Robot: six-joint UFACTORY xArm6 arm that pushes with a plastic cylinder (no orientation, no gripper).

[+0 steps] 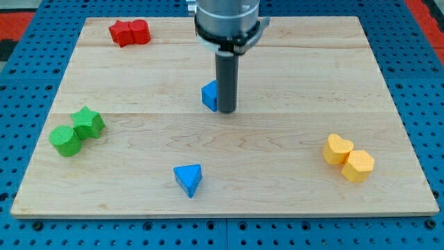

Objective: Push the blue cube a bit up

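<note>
The blue cube (209,96) sits near the middle of the wooden board (139,69), partly hidden behind the rod. My tip (227,110) rests on the board right against the cube's right side, slightly below it. A blue triangular block (189,179) lies lower, toward the view's bottom.
A red pair of blocks (130,32) sits at the top left. A green star (89,123) and a green cylinder (65,140) sit at the left. A yellow heart (338,148) and a yellow hexagon (358,166) sit at the right.
</note>
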